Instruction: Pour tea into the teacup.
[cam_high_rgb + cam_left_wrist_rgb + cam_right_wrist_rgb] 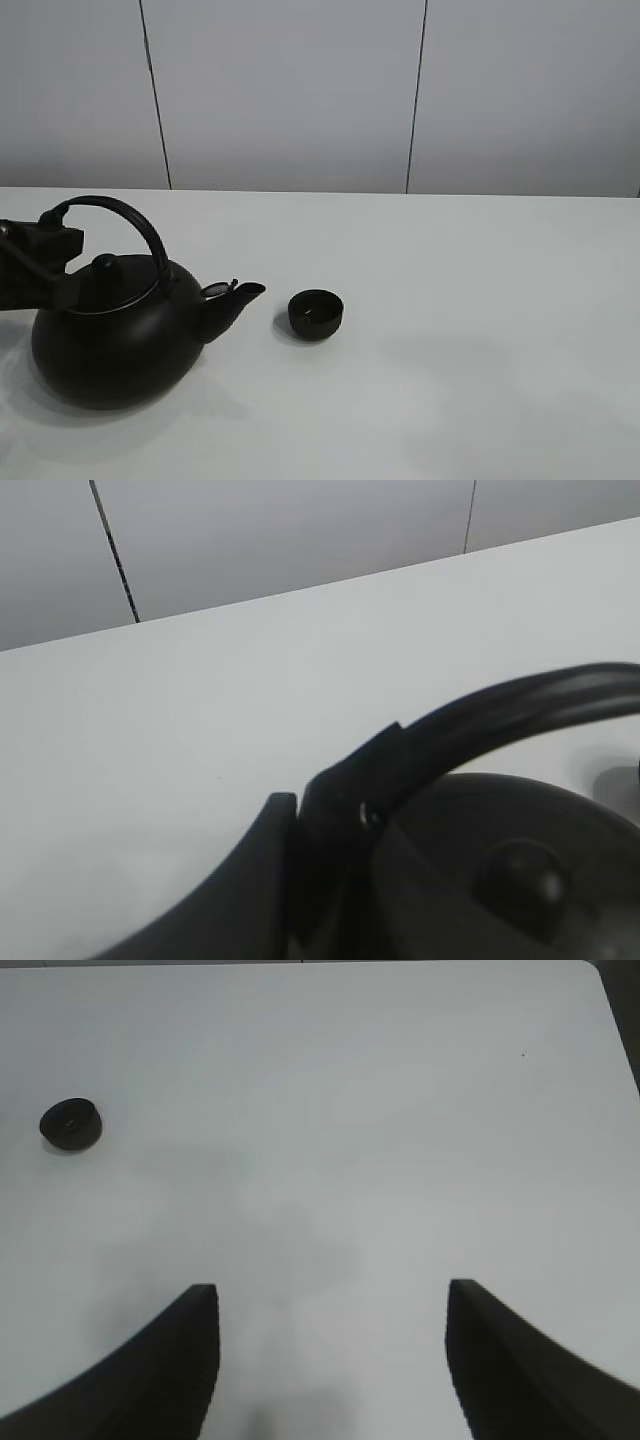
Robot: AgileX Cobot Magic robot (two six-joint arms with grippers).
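Observation:
The small black teacup (pixel 315 313) stands on the white table, and also shows in the right wrist view (pixel 70 1125). A big black kettle (pixel 115 340) with an arched handle (pixel 120 208) stands left of it, its spout (pixel 243 294) pointing at the cup with a small gap between. No tea stream is visible. My left gripper (pixel 50 240) is shut on the handle's left end; the left wrist view shows the gripper (pixel 325 815) on the handle (pixel 500 715) above the lid knob (pixel 520 875). My right gripper (pixel 330 1360) is open and empty, well away from the cup.
The white table (pixel 480 300) meets a grey panelled wall (pixel 300 90) at the back. The table's far corner shows in the right wrist view (pixel 590 975). The right arm is out of the exterior high view.

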